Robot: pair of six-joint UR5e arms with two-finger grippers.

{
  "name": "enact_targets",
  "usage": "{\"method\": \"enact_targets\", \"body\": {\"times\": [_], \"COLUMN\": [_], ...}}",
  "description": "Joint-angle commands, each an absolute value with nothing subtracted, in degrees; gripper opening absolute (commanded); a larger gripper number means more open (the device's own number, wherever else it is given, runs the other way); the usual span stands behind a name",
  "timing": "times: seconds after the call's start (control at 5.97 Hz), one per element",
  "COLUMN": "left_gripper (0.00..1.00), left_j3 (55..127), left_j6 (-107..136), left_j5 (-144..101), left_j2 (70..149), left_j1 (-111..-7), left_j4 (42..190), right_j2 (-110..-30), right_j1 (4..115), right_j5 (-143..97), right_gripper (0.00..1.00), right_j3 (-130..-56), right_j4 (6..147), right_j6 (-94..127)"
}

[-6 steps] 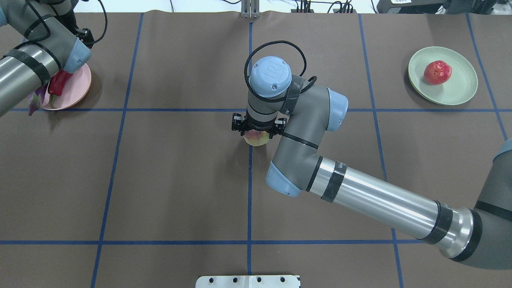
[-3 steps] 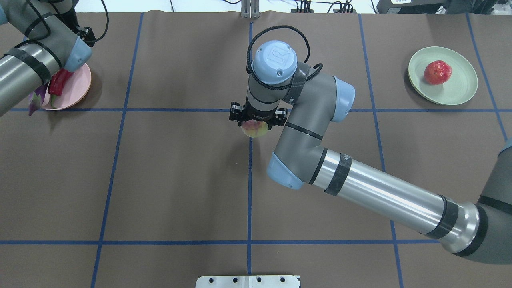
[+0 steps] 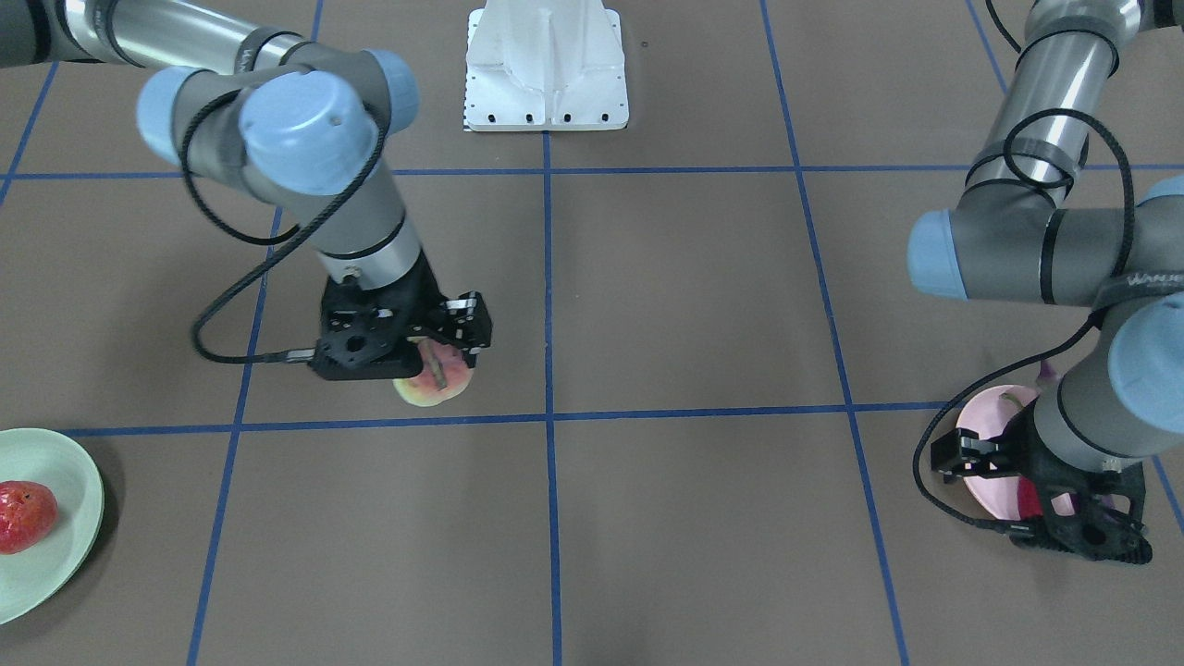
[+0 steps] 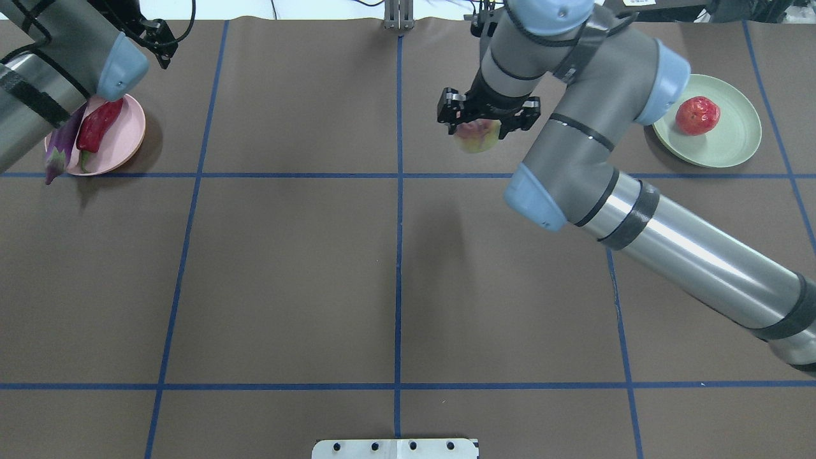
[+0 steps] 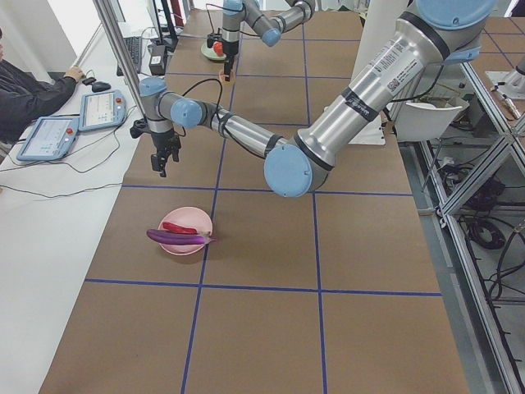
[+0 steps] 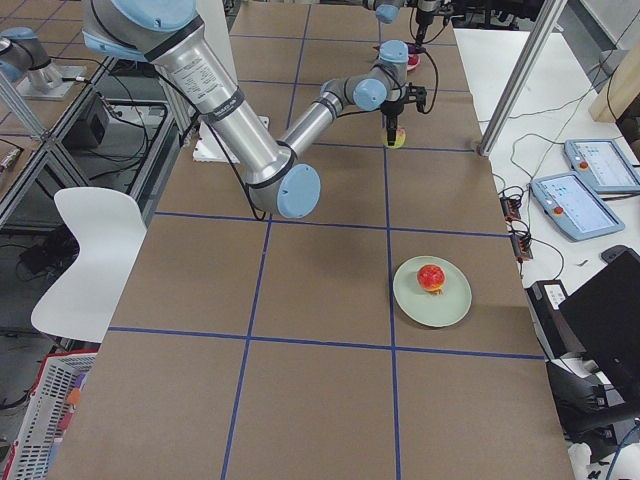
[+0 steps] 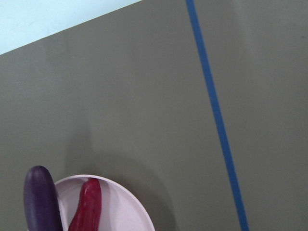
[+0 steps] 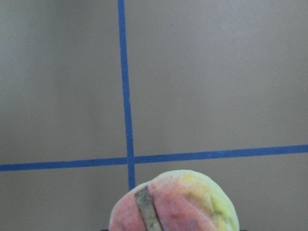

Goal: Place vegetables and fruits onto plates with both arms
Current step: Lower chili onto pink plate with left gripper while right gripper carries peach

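Brown gridded table [image 4: 287, 274]: right tool [image 4: 486, 121] clamped around peach [image 4: 475, 139], pomegranate [image 4: 697, 115] on green plate [image 4: 733, 143] nearby

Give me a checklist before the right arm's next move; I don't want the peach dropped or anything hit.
1. Right gripper shut on peach: ok.
2. Green plate has bare room beside pomegranate: ok.
3. Left gripper far from peach and green plate: ok.
4. Eggplant and chili pepper on pink plate: ok, though the eggplant overhangs the rim.
5. Left gripper open: ok.
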State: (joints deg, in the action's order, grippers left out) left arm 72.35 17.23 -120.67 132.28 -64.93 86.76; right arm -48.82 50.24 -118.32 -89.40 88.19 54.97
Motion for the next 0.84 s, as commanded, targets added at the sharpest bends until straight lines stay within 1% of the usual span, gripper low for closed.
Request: {"method": "enact_targets", "body": {"times": [0.0, 0.33, 0.5, 0.67], "left_gripper": [1.00, 1.00, 1.00, 1.00], "left_j3": [75.93, 77.69, 77.70, 78.83], "left_j6": [17.05, 17.31, 17.31, 17.23], "left_j5": [-121.46, -121.47, -121.20, -121.11], "left_j2": [130.09, 128.68, 128.76, 128.59], "left_j1": [-64.95, -64.86, -64.86, -65.04], "left_j4": [86.48, 87.10, 87.01, 87.10], "right_j2": [-54.20, -55.28, -55.28, -55.28], "right_j1": [62.52, 71.76, 75.90, 78.90], "right_j5": [-124.51, -128.13, -129.28, -130.94], "right_gripper": [0.00, 0.00, 0.00, 0.00], "right_j3": [-88.95, -88.16, -84.85, -78.72], "right_j4": [88.50, 97.94, 100.00, 99.50], "right_j6": [38.75, 20.13, 10.38, 1.93]}}
